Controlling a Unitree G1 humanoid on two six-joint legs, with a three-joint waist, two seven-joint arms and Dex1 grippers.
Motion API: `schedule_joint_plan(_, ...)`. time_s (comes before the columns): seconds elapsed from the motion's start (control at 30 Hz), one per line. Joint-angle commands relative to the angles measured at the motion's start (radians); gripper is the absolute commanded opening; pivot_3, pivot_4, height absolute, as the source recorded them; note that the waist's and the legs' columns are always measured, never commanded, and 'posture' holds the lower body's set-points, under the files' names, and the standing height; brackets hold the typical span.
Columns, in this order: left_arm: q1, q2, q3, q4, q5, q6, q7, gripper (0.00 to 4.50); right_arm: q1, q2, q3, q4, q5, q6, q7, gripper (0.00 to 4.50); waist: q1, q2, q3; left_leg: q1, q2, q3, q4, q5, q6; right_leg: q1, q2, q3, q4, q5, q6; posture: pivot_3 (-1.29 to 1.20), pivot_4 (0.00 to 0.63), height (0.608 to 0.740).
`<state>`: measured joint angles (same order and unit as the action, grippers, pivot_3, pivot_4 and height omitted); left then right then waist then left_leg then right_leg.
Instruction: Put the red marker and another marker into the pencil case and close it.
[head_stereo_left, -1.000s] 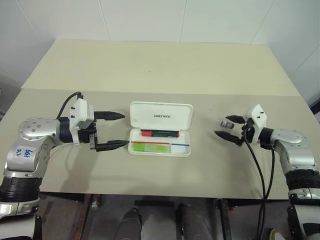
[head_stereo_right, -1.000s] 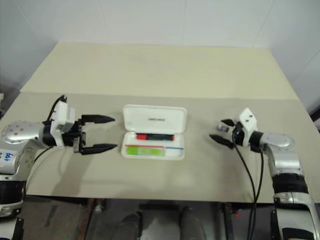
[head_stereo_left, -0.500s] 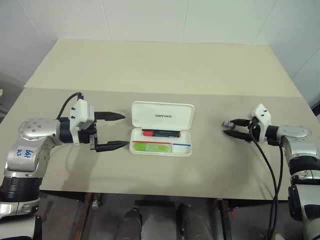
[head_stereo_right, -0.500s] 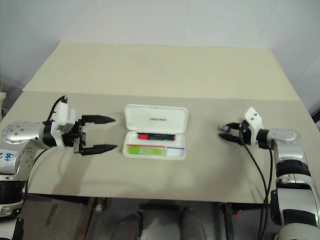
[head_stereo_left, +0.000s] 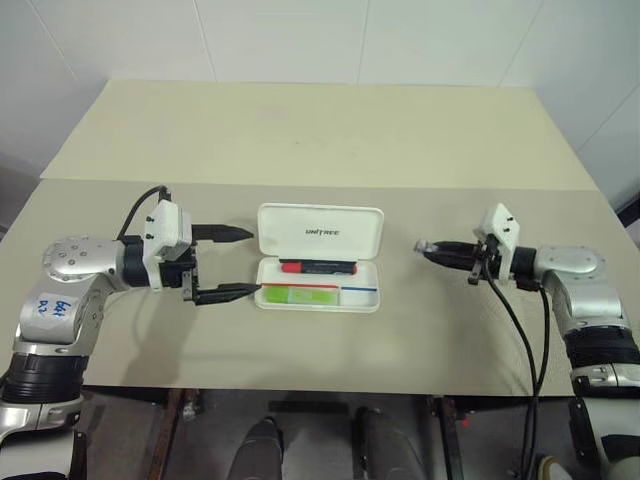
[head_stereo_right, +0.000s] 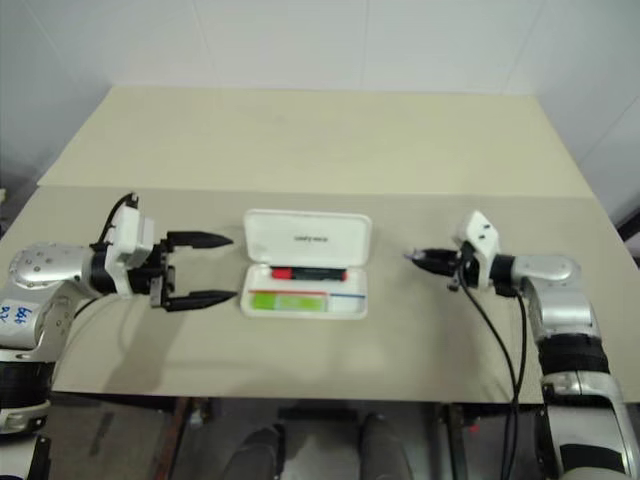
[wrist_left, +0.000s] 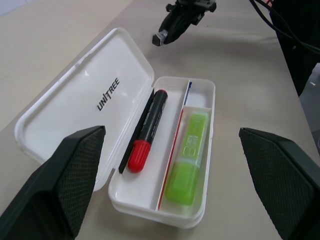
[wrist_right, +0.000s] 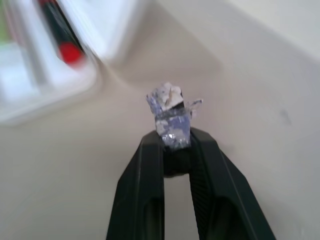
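While I am scanning the head views, a beige table (head_stereo_left: 330, 130) is filling mid-frame, white walls running along the top. The pencil case (head_stereo_left: 320, 258) is lying open at centre, lid back. My left wrist view is giving the inside: the red marker (wrist_left: 146, 134) is lying in the compartment next to the lid, the lime-green highlighter (wrist_left: 188, 156) in the outer one. The left gripper (head_stereo_left: 224, 263) is hanging at centre-left, pointing level at the case, jaws spread wide, empty. The right gripper (head_stereo_left: 437, 250) is reaching in from centre-right, jaws pinching a small silver-black object (wrist_right: 169, 119), seen up close in the right wrist view.
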<state>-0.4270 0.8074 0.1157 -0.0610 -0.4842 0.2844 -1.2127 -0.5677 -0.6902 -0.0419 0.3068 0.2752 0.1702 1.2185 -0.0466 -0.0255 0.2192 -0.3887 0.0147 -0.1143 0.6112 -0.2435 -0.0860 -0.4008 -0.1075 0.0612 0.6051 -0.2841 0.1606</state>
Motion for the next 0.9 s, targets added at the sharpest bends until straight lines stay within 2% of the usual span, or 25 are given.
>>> schedule_joint_plan(0.03,-0.004,0.014,0.018,-0.001,-0.001,-0.013,-0.004,4.50,0.050,0.011,0.042,-0.292,0.103,0.139,0.017,0.34,0.000,0.000,0.000,0.000,0.000,0.000,0.000,0.000,0.000,0.000,0.000,0.000,0.000,0.000,0.000,0.00,0.150,0.740)
schedule_joint_plan(0.2,0.000,0.012,0.017,-0.008,-0.003,-0.006,0.000,4.50,0.088,0.038,0.129,-0.421,0.112,0.195,0.012,0.34,0.006,0.000,0.000,0.000,0.000,0.000,0.000,0.000,0.000,0.000,0.000,0.000,0.000,0.000,0.000,0.00,0.150,0.740)
schedule_joint_plan(0.4,-0.005,0.008,0.014,-0.007,-0.003,-0.006,0.001,4.50,0.054,0.077,0.251,-0.298,-0.004,0.076,0.018,0.34,0.015,-0.001,0.000,0.000,0.000,0.000,0.001,0.000,0.000,0.000,0.000,0.000,0.000,0.000,0.000,0.00,0.150,0.740)
schedule_joint_plan(0.57,-0.002,0.007,0.016,-0.013,-0.004,-0.004,0.007,4.50,0.008,0.100,0.266,-0.191,-0.037,0.029,0.032,0.34,0.015,0.000,0.000,-0.001,0.000,0.000,0.000,0.000,0.000,0.000,0.000,0.000,0.000,0.000,0.000,0.00,0.150,0.740)
schedule_joint_plan(0.9,0.017,0.015,0.029,-0.029,-0.009,0.002,0.018,4.50,0.002,0.085,0.241,-0.181,-0.018,0.020,0.083,0.34,0.015,0.000,0.000,0.000,0.000,0.000,0.000,0.000,0.000,-0.001,0.000,0.000,0.000,0.000,-0.001,0.00,0.150,0.740)
